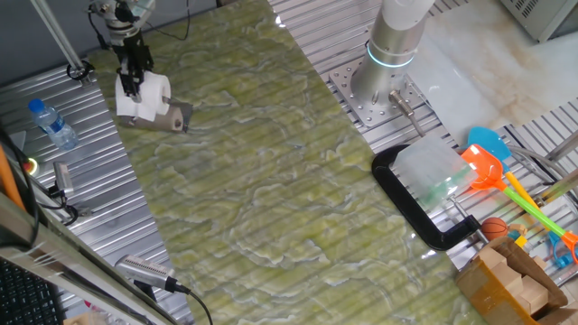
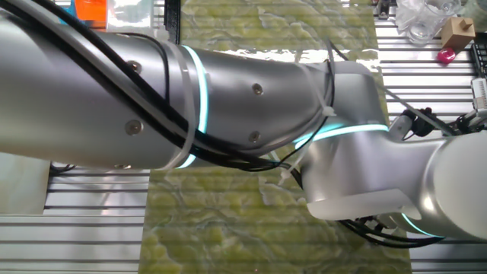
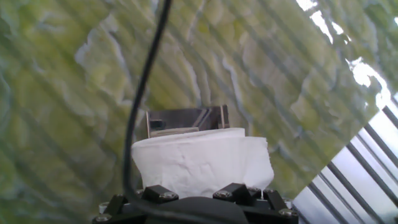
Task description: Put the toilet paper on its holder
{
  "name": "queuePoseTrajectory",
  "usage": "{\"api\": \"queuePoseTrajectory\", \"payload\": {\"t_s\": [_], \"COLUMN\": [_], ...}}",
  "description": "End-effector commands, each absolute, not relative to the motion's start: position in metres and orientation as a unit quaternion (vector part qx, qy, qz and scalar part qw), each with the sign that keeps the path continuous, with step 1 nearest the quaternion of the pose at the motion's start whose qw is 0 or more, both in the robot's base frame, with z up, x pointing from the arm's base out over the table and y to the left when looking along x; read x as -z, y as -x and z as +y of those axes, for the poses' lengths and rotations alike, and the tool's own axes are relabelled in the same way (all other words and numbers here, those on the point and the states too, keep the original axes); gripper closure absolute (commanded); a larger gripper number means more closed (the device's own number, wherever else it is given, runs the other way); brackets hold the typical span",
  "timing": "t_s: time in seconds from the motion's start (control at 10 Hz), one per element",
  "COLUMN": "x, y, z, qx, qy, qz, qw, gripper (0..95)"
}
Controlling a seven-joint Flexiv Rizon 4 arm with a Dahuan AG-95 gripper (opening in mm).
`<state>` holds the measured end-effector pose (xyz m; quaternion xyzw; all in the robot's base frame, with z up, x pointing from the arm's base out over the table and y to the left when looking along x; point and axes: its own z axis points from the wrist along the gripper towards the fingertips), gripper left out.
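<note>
Biggest thing out here is the wide green-and-cream marbled table top [image 1: 271,162], glossy and swirled, bordered by ribbed silvery metal slats [image 1: 108,199]. In the other fixed view the smooth, rounded silver arm [image 2: 228,91] with its glowing cyan ring fills nearly everything, black cables strapped along it. Over on the right side of one fixed view lies the large black C-shaped frame [image 1: 411,203], matte and chunky, with a frosted clear plastic box [image 1: 433,171] resting across it, and a jumble of orange and blue plastic toys [image 1: 492,162] just beside.

Up in the far left corner, the black two-finger gripper [image 1: 134,79] hangs down onto the plump white toilet paper roll [image 1: 144,99], soft and crinkled, and its fingers pinch the roll from above. The hand view confirms it: wrinkled tissue bulges right at the fingers' base. The roll sits right against the small flat dark-grey metal holder [image 1: 173,117], whose brushed plate [image 3: 186,118] peeks out just behind the paper. A clear plastic water bottle with a blue cap [image 1: 51,123] lies on the slats nearby
</note>
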<state>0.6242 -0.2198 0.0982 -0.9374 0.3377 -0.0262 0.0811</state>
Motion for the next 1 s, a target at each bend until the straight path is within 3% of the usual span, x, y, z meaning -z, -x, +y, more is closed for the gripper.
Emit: {"api": "queuePoseTrajectory", "payload": {"t_s": [0.1, 0.5, 0.8, 0.9, 1.0], "x": [-0.0996, -0.1028, -0.1041, -0.1047, -0.1059], "y": [-0.6234, -0.6269, -0.6277, -0.6284, -0.6298], "z": [-0.2194, -0.2186, -0.2191, -0.2188, -0.2183], "qx": [0.028, 0.033, 0.032, 0.032, 0.033], "qy": [0.939, 0.948, 0.949, 0.949, 0.950], "qz": [0.333, 0.306, 0.302, 0.302, 0.300], "qw": [0.080, 0.079, 0.080, 0.080, 0.080], "gripper": [95.0, 19.0, 19.0, 0.0, 0.0]}}
